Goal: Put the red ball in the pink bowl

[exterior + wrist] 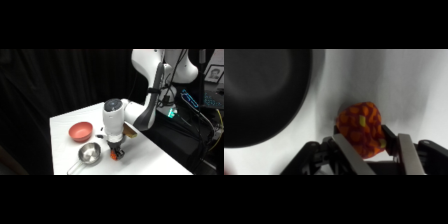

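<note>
Down at the near part of the desk [150, 155], your gripper [116, 152] stands low over the red ball [114, 155], and the wrist view shows its two fingers [351, 155] set on either side of the ball [360, 129], close against its flanks. Whether the pads are already pressing I cannot tell, so treat the gripper as narrowly open around the ball, not yet surely holding it. The ball sits on the desk surface, not lifted. It looks small and matte with a mottled red-orange skin — judge it light and rather slippery, and being round it will likely roll or squirt out if you pinch off-centre. Take it across its widest part, with the fingers level on opposite sides, and close gently. Just beside the gripper, toward the camera-left, sits the steel bowl [90, 153] with a handle; it appears to hold nothing. Beyond it, further back and left, lies the pink bowl [80, 131], well apart from the ball and seemingly without contents — that is your goal. In the wrist view a dark round bowl [259, 95] fills the left side, near the ball but not touching it; its inside is too dark to read.
</note>
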### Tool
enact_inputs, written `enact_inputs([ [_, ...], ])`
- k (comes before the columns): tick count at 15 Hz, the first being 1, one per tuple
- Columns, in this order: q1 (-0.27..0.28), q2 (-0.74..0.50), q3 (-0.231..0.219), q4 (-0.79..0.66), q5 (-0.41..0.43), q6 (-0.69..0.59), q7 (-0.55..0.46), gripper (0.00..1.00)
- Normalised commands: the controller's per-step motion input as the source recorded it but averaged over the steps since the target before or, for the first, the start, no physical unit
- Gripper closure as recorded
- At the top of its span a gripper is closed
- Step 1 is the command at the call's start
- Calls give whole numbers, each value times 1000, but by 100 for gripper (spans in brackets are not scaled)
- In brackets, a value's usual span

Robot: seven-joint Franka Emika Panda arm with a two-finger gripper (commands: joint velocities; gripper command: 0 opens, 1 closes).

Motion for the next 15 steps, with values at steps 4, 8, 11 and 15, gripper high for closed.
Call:
enact_inputs([
  [4, 70, -75, -57, -11, -47, 33, -21, 88],
  [8, 21, -229, -4, -83, -2, -106, -81, 100],
  [11, 8, -343, 14, -121, 3, -226, -89, 98],
  [15, -48, -356, 51, -78, 31, -310, -119, 98],
])
